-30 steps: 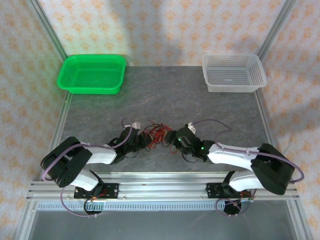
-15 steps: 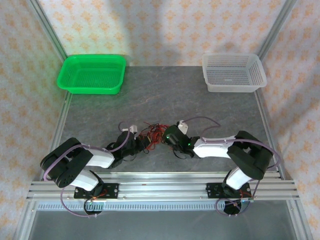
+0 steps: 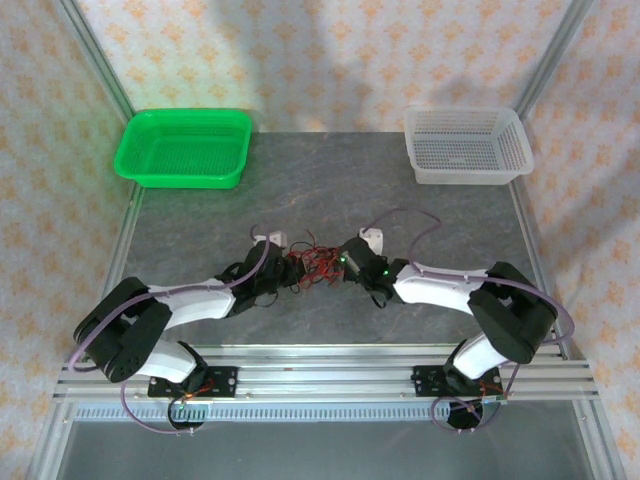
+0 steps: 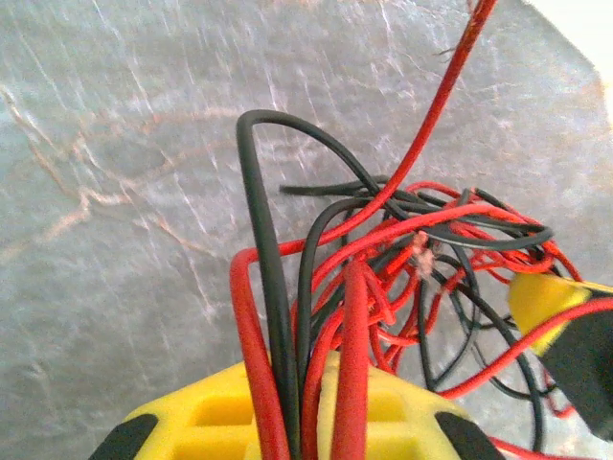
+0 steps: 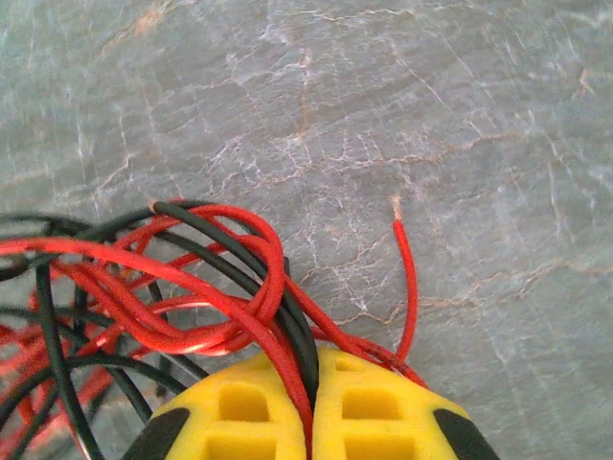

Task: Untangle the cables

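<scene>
While the left gripper (image 4: pixel 314 376) clamps a bundle of red and black cables (image 4: pixel 402 251) between its yellow pads (image 4: pixel 213 418), the right gripper (image 5: pixel 312 372) pinches a few strands likewise; the tangle spreads just ahead of both, between them on the grey table (image 3: pixel 200 215).

In the overhead view the left arm (image 3: pixel 190 305) stretches low from the lower left of the frame up toward the centre; the right arm (image 3: pixel 450 290) mirrors it from the lower right, its elbow folded at the right side; the left gripper (image 3: pixel 287 272) and the right gripper (image 3: pixel 336 268) face each other mid-frame, close but apart; in each wrist view the yellow pads (image 4: pixel 230 412) meet at the bottom edge, pinching strands of the cables (image 3: pixel 312 266).
</scene>
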Controlling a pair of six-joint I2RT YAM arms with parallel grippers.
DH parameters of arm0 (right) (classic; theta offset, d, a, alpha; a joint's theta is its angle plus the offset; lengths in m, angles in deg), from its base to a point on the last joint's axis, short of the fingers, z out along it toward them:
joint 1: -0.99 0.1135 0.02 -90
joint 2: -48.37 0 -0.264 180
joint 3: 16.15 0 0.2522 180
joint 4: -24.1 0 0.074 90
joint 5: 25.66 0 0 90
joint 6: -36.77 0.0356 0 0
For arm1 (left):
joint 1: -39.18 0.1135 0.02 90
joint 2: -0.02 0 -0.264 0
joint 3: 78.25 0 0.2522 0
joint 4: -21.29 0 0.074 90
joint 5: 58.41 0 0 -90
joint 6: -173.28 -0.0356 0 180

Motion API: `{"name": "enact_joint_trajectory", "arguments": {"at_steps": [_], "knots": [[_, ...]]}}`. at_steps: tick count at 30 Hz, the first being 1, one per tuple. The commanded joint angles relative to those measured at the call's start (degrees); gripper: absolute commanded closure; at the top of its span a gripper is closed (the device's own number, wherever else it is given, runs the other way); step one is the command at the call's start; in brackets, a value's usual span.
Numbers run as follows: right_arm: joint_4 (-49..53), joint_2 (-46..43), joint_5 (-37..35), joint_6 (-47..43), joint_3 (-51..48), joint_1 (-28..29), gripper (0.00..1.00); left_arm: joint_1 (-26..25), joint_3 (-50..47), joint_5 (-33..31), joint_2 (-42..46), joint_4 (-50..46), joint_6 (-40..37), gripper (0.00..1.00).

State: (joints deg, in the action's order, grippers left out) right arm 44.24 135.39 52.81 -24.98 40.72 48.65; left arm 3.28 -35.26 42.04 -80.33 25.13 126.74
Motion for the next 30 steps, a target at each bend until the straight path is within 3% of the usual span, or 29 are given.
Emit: {"name": "enact_joint_trajectory", "arguments": {"at_steps": [1,6,11,14,22,26,30], "knots": [[9.24,0.13,1.75,-12.80,3.21,-0.31,1.00,0.39,4.06,-9.42,1.92,-13.19,-7.74,1.00],[11.47,1.44,4.87,-15.64,5.46,-0.63,1.00,0.39,8.10,-15.74,3.10,-19.23,-11.60,0.96],[8.23,1.22,8.82,-9.56,5.56,-2.45,0.98,0.35,9.34,-19.67,5.13,-21.85,-12.49,0.55],[7.30,1.18,9.16,-5.60,5.16,-3.01,0.92,0.39,9.66,-20.99,6.38,-23.29,-12.61,0.40],[11.66,-3.50,7.82,0.42,6.44,-3.63,0.48,0.39,12.78,-24.16,12.01,-30.40,-12.81,0.33],[14.96,-9.73,7.04,2.42,6.81,-3.66,0.38,0.39,15.29,-26.36,16.01,-34.83,-12.79,0.26],[16.69,-16.16,8.78,4.02,6.94,-3.63,0.35,0.39,18.61,-27.69,18.84,-39.28,-13.40,0.23]]}}
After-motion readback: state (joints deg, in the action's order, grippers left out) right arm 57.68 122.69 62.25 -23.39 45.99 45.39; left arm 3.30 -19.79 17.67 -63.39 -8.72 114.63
